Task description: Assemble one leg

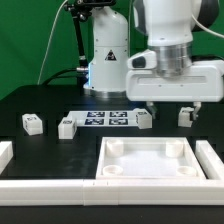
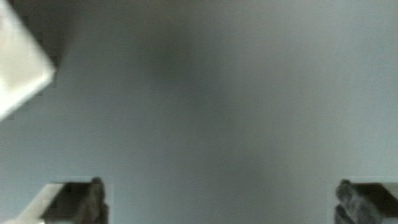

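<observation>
Four small white legs stand on the black table in the exterior view: one at the far left point(image 1: 32, 123), one beside it point(image 1: 67, 127), one right of the marker board point(image 1: 144, 120) and one further right point(image 1: 186, 116). My gripper point(image 1: 170, 104) hangs above the table over the gap between the two right-hand legs, behind the large white panel point(image 1: 110, 172). It is open and empty. In the wrist view the gripper point(image 2: 221, 203) has its dark fingertips point(image 2: 71, 202) wide apart, with only blurred grey surface between them. A blurred white shape point(image 2: 18, 60) sits at one corner.
The marker board point(image 1: 108, 119) lies between the legs. White rails lie at the exterior view's left point(image 1: 5, 153), right point(image 1: 212, 160) and front point(image 1: 50, 190). The robot's base point(image 1: 105, 60) stands behind.
</observation>
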`<state>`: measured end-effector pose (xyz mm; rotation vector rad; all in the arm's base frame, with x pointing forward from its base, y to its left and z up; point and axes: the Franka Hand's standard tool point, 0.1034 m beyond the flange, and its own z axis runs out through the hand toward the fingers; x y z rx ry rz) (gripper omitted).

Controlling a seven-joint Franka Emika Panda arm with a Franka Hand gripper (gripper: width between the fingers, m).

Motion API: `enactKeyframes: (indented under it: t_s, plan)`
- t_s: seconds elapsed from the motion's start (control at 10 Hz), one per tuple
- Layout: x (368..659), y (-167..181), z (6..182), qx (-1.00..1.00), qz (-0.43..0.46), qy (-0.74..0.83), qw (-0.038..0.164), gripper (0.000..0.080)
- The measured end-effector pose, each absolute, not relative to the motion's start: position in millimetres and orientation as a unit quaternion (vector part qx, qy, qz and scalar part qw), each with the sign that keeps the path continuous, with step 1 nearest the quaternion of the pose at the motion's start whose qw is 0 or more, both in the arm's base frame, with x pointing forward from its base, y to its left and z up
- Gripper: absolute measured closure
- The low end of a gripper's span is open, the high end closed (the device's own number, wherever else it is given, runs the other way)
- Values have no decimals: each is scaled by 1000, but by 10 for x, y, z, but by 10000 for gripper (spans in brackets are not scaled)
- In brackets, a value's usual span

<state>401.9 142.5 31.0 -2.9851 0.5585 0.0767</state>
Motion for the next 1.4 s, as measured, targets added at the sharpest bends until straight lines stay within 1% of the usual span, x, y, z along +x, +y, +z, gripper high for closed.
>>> enactKeyframes:
  t_s: [0.2,0.3,0.4,0.6,0.7,0.8,1.0,1.1,1.2,1.4]
  plan:
    - [3838,1638,273,-984,33,166,47,151]
    - [3788,1692,258,-986,33,158,46,151]
    - [3745,1710,243,-987,37,149,45,151]
    - [3767,1688,245,-988,44,142,44,151]
    - [3710,1648,228,-989,75,123,38,151]
    - [3713,1599,239,-984,126,117,37,151]
    - [3765,1569,230,-975,184,119,41,151]
    - [3701,1563,209,-966,228,114,40,151]
    - [3701,1574,187,-961,250,115,41,151]
    - [3622,1570,196,-935,336,110,40,151]
